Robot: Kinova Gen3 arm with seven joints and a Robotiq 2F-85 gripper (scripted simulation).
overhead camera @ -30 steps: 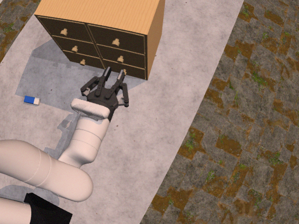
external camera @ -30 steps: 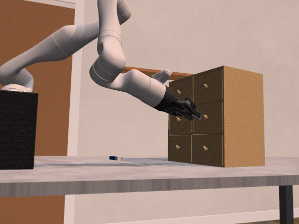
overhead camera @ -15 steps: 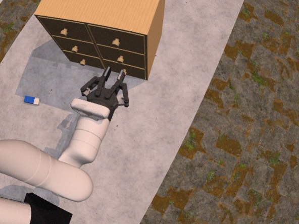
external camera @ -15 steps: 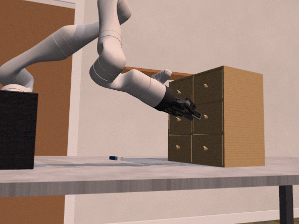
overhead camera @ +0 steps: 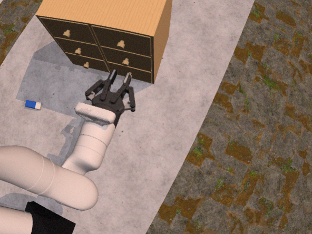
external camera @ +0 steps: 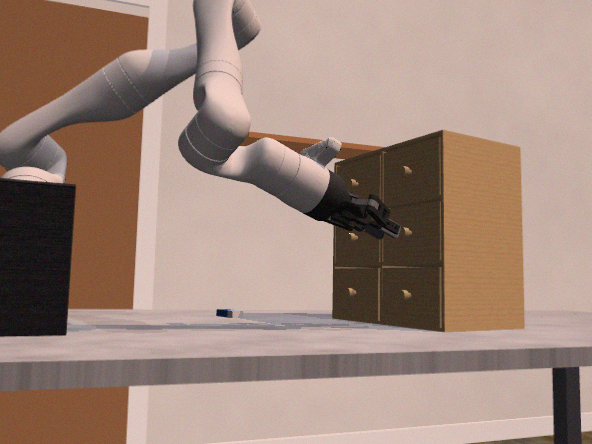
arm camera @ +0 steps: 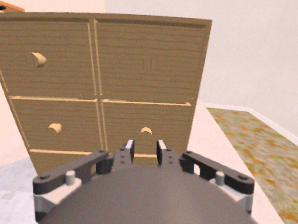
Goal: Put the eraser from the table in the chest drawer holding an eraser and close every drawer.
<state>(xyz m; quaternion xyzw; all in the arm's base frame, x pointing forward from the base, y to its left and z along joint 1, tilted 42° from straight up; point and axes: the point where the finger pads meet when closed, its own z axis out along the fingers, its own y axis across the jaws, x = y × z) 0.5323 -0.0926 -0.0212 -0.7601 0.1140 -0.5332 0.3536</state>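
Pale wood chest [overhead camera: 105,14] [external camera: 482,225] [arm camera: 150,30] on the grey table [overhead camera: 158,132] [external camera: 250,345]. Six drawers, two columns of three, every front closed; contents hidden, so I cannot tell which holds the other eraser.

Loose eraser [overhead camera: 32,104] [external camera: 229,313]: flat on the table, out in front of the chest, to its left-hand side and well apart from the gripper. Blue sleeve, white end showing. No brand or lettering I can read on sleeve or drawer fronts.

Gripper [overhead camera: 120,74] [external camera: 391,231] [arm camera: 145,147]: fingers partly spread, grasping nothing, angled down toward the right column, near the middle drawer's knob [overhead camera: 125,62] [external camera: 407,231] [arm camera: 146,131]; contact I cannot judge

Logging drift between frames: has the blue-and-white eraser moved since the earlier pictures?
No. The blue-and-white eraser lies in the same spot, measured against the wooden chest in the top and exterior views.
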